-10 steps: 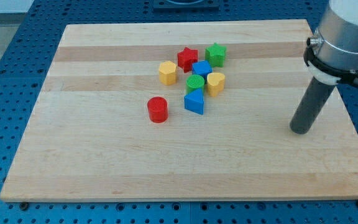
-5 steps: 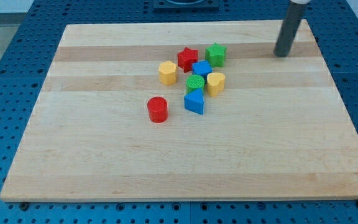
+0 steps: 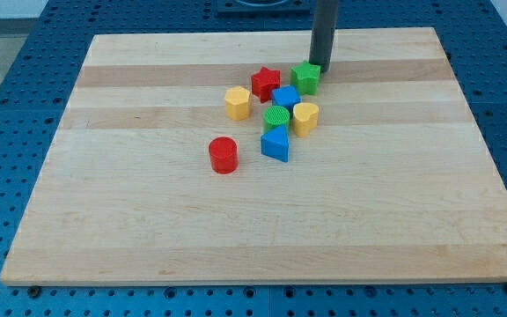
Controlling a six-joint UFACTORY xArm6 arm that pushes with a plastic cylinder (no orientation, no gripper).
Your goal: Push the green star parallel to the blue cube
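The green star [image 3: 305,77] sits at the upper right of the block cluster, just up and right of the blue cube [image 3: 285,98]. My tip [image 3: 319,68] stands right behind the green star, at its upper right edge, touching or nearly touching it. The dark rod rises from there out of the view's top.
A red star [image 3: 265,84] lies left of the green star. A yellow hexagonal block [image 3: 237,102], a green cylinder [image 3: 276,118], a yellow heart [image 3: 305,117], a blue triangular block [image 3: 275,143] and a red cylinder [image 3: 223,155] lie around and below the blue cube on the wooden board [image 3: 148,220].
My tip has moved from the board's right side up to its top right, then left to the green star's upper right edge. The blocks have not moved.
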